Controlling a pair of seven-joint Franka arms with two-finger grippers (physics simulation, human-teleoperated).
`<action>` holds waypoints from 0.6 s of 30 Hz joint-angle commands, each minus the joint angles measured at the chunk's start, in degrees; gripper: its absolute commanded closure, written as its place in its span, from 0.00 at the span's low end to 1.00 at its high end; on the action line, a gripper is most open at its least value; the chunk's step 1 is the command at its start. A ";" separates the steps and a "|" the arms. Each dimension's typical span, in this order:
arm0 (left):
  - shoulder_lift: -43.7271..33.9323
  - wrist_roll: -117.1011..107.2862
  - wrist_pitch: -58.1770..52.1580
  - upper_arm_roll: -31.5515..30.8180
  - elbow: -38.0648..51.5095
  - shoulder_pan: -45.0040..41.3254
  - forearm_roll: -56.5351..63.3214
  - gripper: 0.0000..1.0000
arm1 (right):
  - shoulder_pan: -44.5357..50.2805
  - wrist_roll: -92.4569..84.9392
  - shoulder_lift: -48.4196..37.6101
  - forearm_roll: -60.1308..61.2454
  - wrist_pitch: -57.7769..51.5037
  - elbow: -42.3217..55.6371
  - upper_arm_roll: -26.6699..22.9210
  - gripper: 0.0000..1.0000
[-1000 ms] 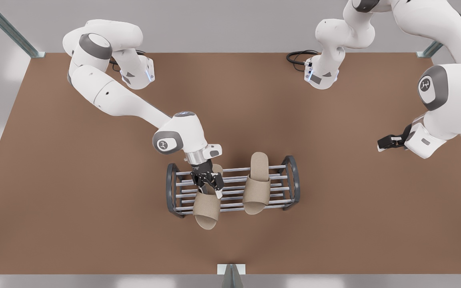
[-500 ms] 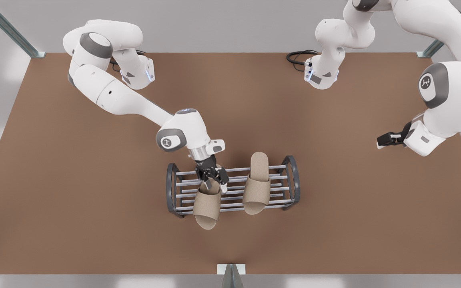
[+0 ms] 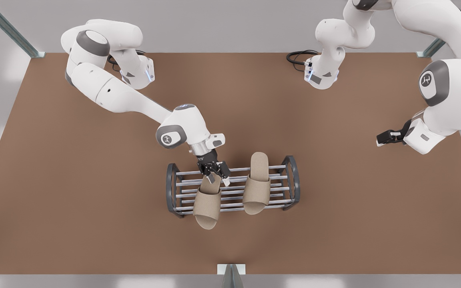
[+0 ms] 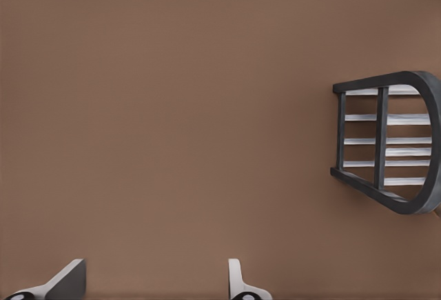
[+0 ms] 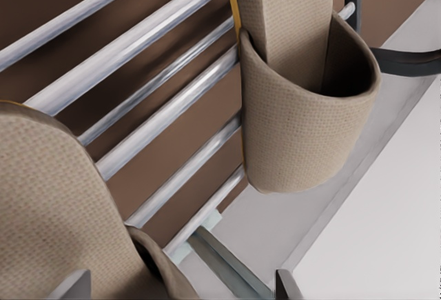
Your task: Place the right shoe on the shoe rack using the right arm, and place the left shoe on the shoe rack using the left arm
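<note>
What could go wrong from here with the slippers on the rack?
The slipper under the right gripper overhangs the shoe rack's front bar, so it might tip off. The open jaws stand close by its heel and could drag it when lifting. The left gripper waits far off.

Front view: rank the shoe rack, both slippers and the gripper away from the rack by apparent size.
1. shoe rack
2. left-hand slipper and right-hand slipper: about alike; the right gripper hides one heel
3. left gripper, waiting at the front view's right
</note>
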 commanded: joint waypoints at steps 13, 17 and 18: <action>-0.34 -0.15 -0.49 -0.05 0.03 -0.10 0.12 0.00 | 0.79 3.98 -22.57 19.22 -2.38 0.25 5.56 0.00; -0.34 -0.15 -0.49 -0.13 0.11 -0.10 0.21 0.00 | 3.52 12.86 -31.71 46.72 -14.78 4.38 4.77 0.00; -0.34 -0.15 -0.49 -0.13 0.29 -0.10 0.21 0.00 | -0.87 12.86 -33.82 56.14 -15.75 4.47 4.59 0.00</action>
